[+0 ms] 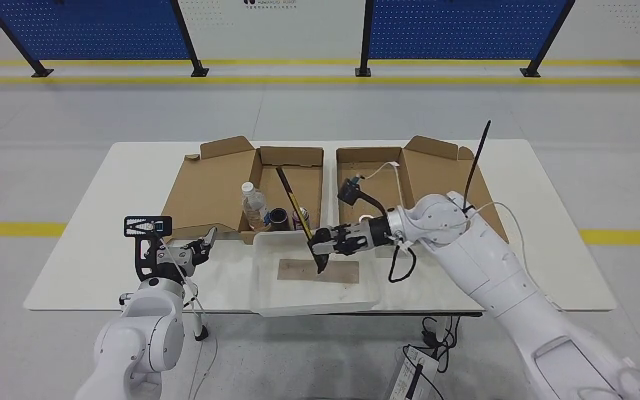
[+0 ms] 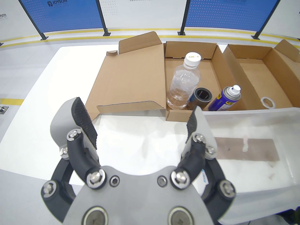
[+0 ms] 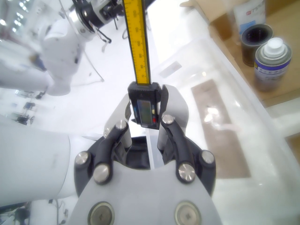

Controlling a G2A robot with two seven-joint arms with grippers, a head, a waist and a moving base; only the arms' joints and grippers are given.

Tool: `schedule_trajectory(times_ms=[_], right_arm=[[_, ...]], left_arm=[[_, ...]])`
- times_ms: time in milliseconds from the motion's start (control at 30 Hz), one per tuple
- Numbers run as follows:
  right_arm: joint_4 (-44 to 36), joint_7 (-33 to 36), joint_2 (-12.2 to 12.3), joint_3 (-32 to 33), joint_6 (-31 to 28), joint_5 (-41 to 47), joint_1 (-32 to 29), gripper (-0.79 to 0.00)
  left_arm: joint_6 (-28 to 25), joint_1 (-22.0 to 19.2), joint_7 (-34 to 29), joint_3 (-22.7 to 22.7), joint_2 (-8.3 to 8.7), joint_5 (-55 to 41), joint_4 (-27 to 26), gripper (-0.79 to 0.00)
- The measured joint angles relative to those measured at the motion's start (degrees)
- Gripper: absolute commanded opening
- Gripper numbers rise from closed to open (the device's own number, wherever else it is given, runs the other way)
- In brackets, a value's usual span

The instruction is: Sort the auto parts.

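Centre of top view, over white bin (image 1: 300, 295): right gripper (image 3: 146, 101) clamped on digital caliper (image 3: 137, 36). Lower left: left gripper (image 2: 137, 108) fingers apart, empty.

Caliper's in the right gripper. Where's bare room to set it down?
Bare: the ring box floor behind the white ring, and the tray floor. Crowded: the other box's near end, where bottle, black cylinder and spray can stand together.
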Motion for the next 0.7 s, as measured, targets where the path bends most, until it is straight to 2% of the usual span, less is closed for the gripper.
schedule_trajectory(times_ms=[433,700], right_arm=[[-4.23,-4.11,1.11,3.1,6.8,-5.54,-0.83,-0.785],[-6.5,-6.93,1.71,5.02,14.39,-9.64,-1.34,-0.785]], left_arm=[[0.0,0.0,0.0,0.0,0.0,0.0,0.0,0.0],[0.0,0.0,0.0,0.0,0.0,0.0,0.0,0.0]])
